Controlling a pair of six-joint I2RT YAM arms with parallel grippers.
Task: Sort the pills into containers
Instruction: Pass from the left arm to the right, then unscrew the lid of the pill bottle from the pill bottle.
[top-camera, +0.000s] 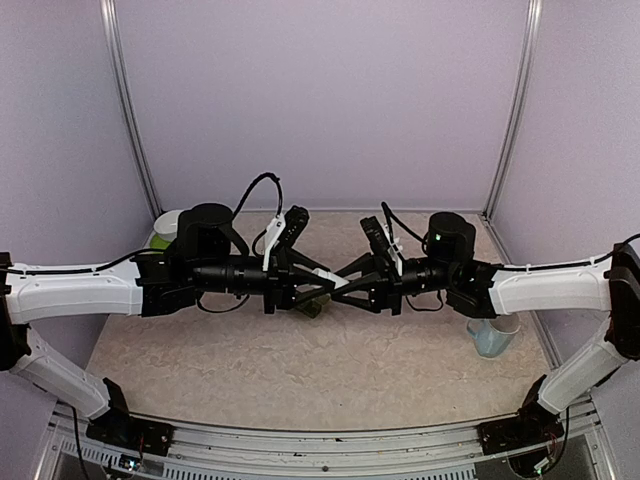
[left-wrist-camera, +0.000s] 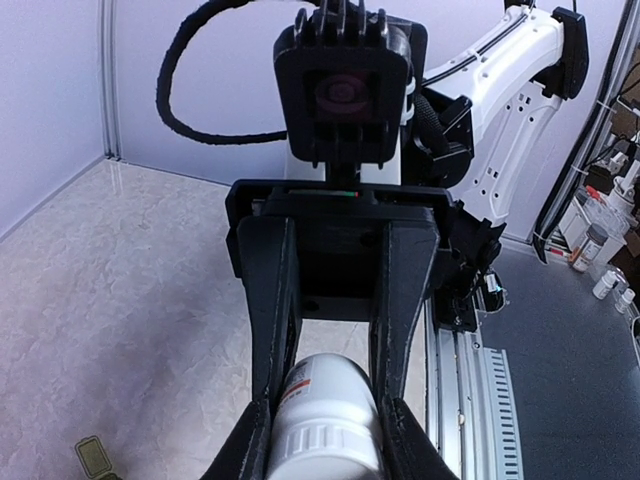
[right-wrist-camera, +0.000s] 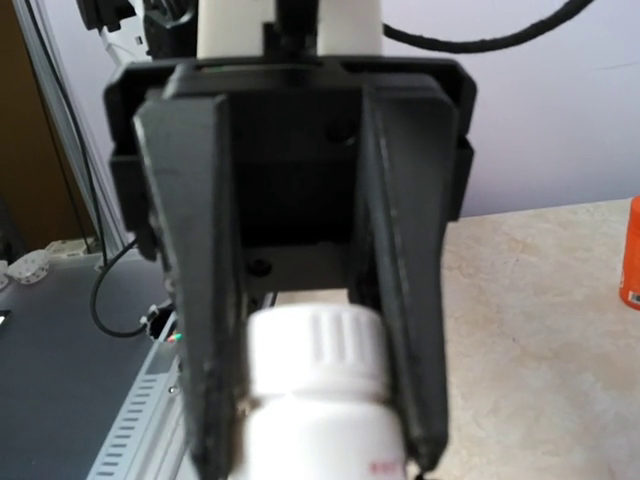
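**Zero pills sorted, and the bottle is not yet open**

Two arms meet in mid-air above the worktop (top-camera: 250, 370). The left fingers (top-camera: 325, 278) and right fingers (top-camera: 350, 276) are both clenched on one white bottle (right-wrist-camera: 315, 345), its ribbed cap on. The dark green containers (top-camera: 312, 309) lie on the worktop beneath that grip, partly hidden, with nothing touching them. I cannot tell whether their lids are up. No loose pill shows anywhere. My call: this is the opening stage. The cap must come off, and the pouring and all the sorting remain.

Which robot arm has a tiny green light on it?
The right arm: a green light glows on its round black joint; the left arm shows none.
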